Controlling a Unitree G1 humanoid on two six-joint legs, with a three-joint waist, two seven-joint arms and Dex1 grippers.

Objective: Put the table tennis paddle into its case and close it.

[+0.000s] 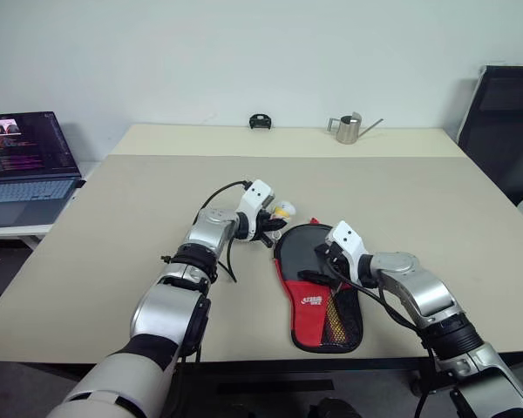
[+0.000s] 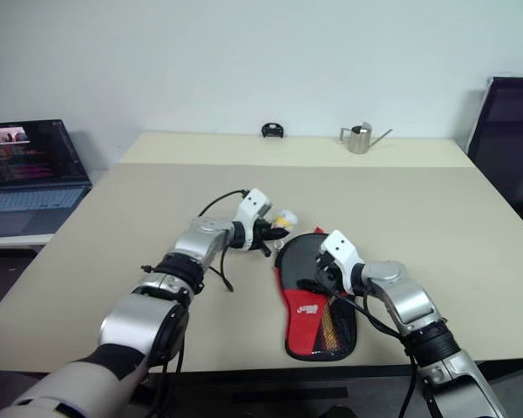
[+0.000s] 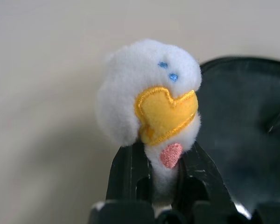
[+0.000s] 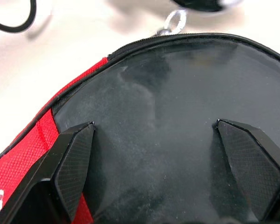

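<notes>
Beige table (image 1: pixel 157 218), white wall (image 1: pixel 244 52), open laptop (image 1: pixel 26 165) left, dark chair (image 1: pixel 506 131) right

Case (image 1: pixel 317 306): woven red cloth panel with white lettering, black mesh pocket and black stitched zipper edge, ending in a bright metal ring (image 4: pixel 175 22); the outer panel is dull black, smooth and dusty. Plush charm (image 3: pixel 149 98): fluffy white pile, yellow felt-like patch with embroidered edge. Worktop (image 1: pixel 157 209): matt beige, smooth; watering can (image 1: pixel 350 127) near its far edge: brushed metal.

Plush duck charm (image 3: pixel 149 100) between fingers (image 3: pixel 128 175)
</notes>
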